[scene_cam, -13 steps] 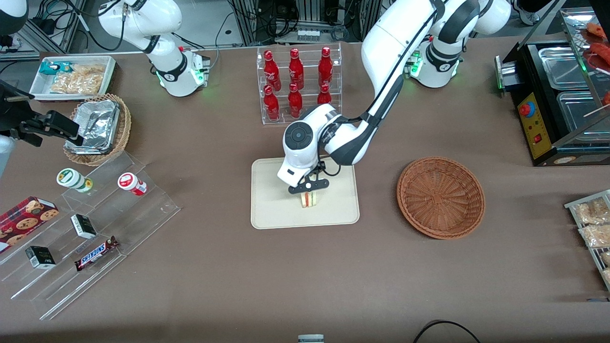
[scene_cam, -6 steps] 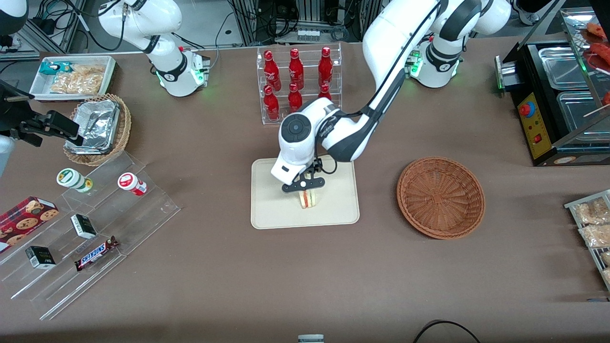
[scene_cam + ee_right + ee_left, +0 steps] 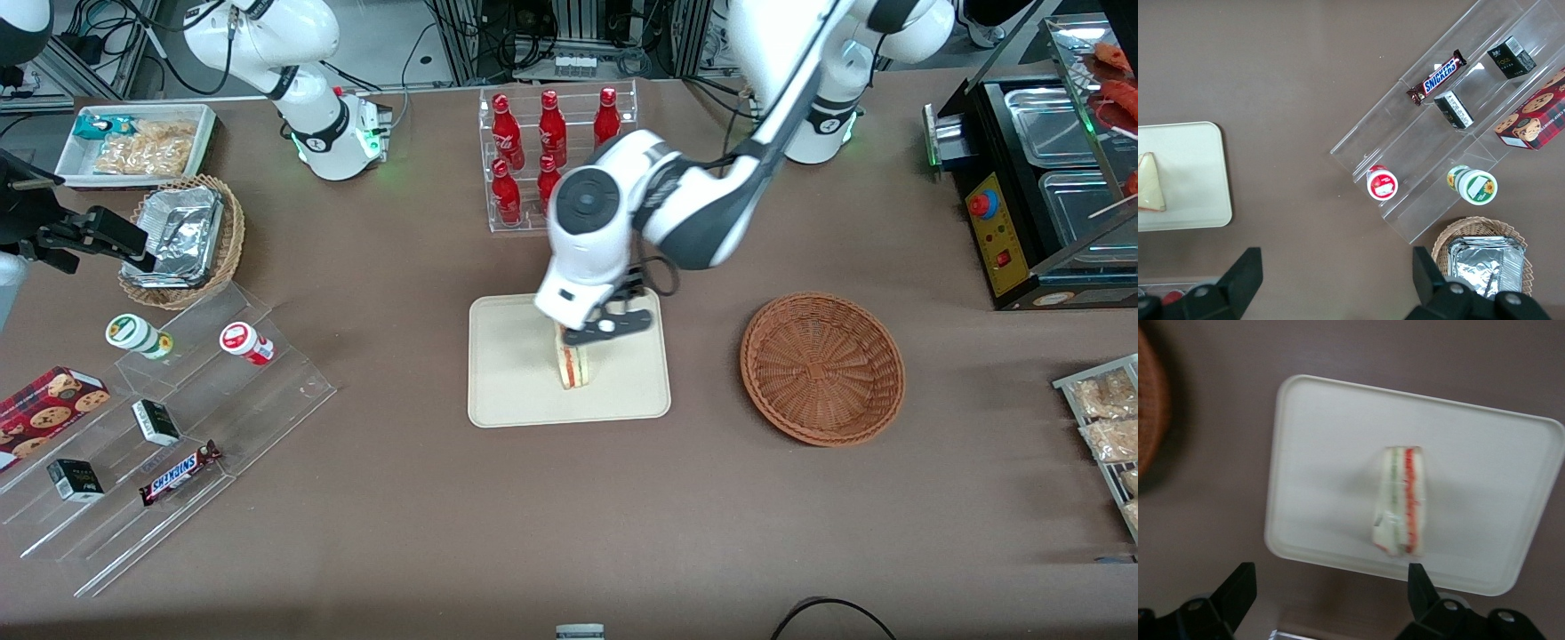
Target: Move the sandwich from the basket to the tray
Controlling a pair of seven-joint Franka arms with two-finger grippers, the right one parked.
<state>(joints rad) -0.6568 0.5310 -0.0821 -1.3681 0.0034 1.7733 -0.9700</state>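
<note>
The sandwich [image 3: 574,366] stands on its edge on the cream tray [image 3: 507,391], its red and green filling facing up. It also shows in the left wrist view [image 3: 1401,501] on the tray [image 3: 1318,467] and in the right wrist view [image 3: 1150,181]. My left gripper [image 3: 603,327] is open and empty, raised above the tray just farther from the front camera than the sandwich. Its black fingertips [image 3: 1238,590] stand wide apart and touch nothing. The reddish-brown basket [image 3: 822,367] is empty, toward the working arm's end of the table.
A clear rack of red bottles [image 3: 556,151] stands farther from the front camera than the tray. A stepped clear shelf with snacks [image 3: 169,427] and a tan basket of foil trays [image 3: 182,240] lie toward the parked arm's end. A black food warmer [image 3: 1040,178] stands toward the working arm's end.
My left gripper has let go of the sandwich, opened and risen away from it, moving back from the front camera. The sandwich stays standing on the tray.
</note>
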